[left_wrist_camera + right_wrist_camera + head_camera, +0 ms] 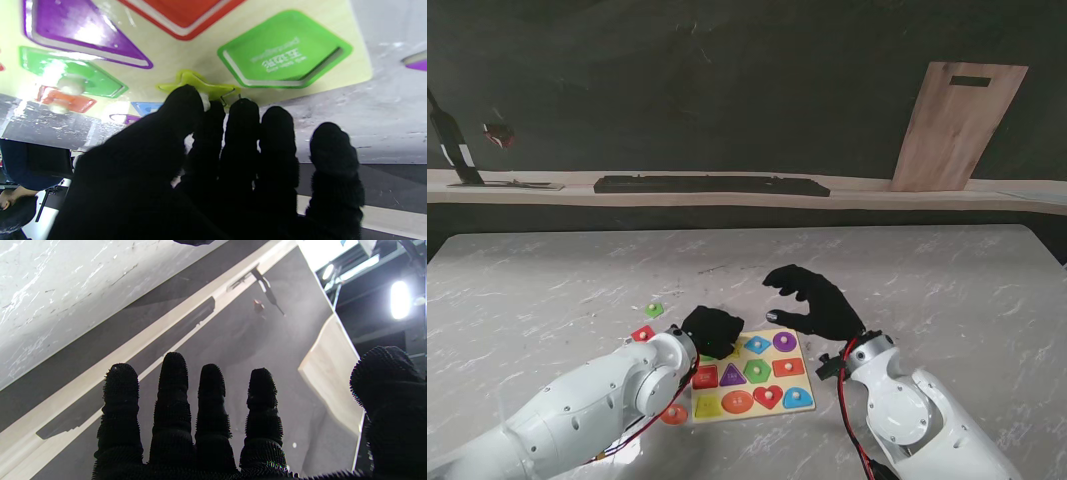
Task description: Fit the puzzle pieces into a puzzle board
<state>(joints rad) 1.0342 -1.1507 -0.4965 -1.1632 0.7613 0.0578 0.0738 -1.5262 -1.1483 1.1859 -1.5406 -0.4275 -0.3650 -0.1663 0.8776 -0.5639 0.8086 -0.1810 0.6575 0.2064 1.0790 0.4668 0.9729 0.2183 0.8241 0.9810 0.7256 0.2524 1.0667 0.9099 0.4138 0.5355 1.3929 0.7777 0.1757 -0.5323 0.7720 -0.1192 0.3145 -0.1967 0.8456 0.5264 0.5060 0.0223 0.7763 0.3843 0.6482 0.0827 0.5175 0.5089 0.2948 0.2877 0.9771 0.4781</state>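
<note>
My left hand [213, 160] pinches the yellow star [200, 87] over the board [752, 375], at its 10 o'clock corner. Next I must align it with its slot. My right hand [819, 300] hovers released.

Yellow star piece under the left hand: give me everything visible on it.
The yellow star piece is a flat, glossy, lime-yellow star, plastic or painted wood by its look. It lies at the edge of the puzzle board, beside the empty green pentagon recess; whether it is seated in a slot cannot be told. The left hand has its black-gloved fingertips on or over it, hiding part of the star and a small white bit that may be its knob. The stand's view hides it under that hand.
</note>
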